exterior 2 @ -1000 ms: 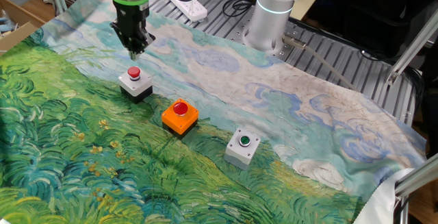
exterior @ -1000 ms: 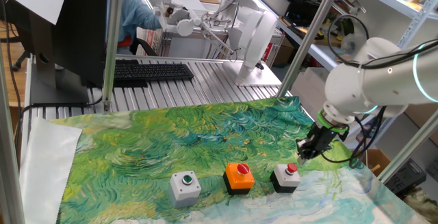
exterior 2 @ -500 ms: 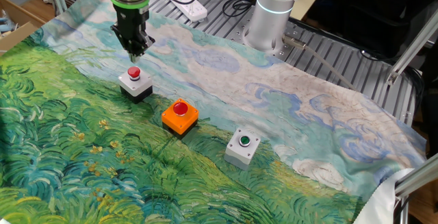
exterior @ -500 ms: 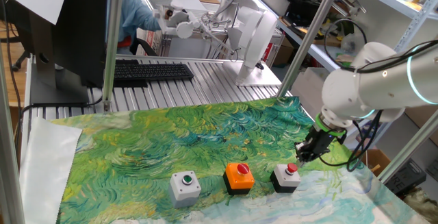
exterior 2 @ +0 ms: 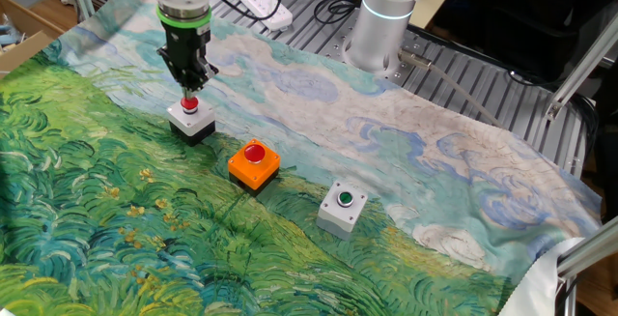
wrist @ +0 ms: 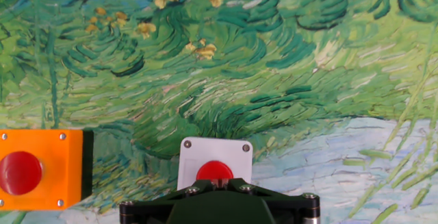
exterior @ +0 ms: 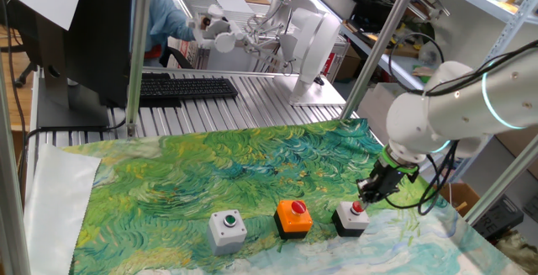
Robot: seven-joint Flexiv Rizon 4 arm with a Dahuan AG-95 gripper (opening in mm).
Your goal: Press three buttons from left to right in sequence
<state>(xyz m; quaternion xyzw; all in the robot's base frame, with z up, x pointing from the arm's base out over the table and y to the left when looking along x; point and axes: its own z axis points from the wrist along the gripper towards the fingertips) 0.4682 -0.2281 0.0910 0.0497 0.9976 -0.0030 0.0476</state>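
Three button boxes stand in a row on the painted cloth (exterior: 210,166). The light grey box with green cap (exterior: 227,229) is at the left, but at the right in the other fixed view (exterior 2: 343,208). The orange box with red cap (exterior: 294,217) (exterior 2: 254,163) (wrist: 37,176) is in the middle. The light grey box with black base and small red cap (exterior: 350,219) (exterior 2: 191,120) (wrist: 215,159) is at the right. My gripper (exterior: 366,196) (exterior 2: 190,94) (wrist: 216,181) points straight down onto that small red cap, fingertips together. I cannot tell whether the tips touch the cap.
A black keyboard (exterior: 187,87) and a monitor (exterior: 92,31) stand behind the cloth. Metal frame posts (exterior: 134,48) rise at the table's sides. The arm's base (exterior 2: 381,16) and a white power strip (exterior 2: 263,7) are beyond the buttons.
My gripper was already above the small red cap and has come down to it. The buttons have not moved.
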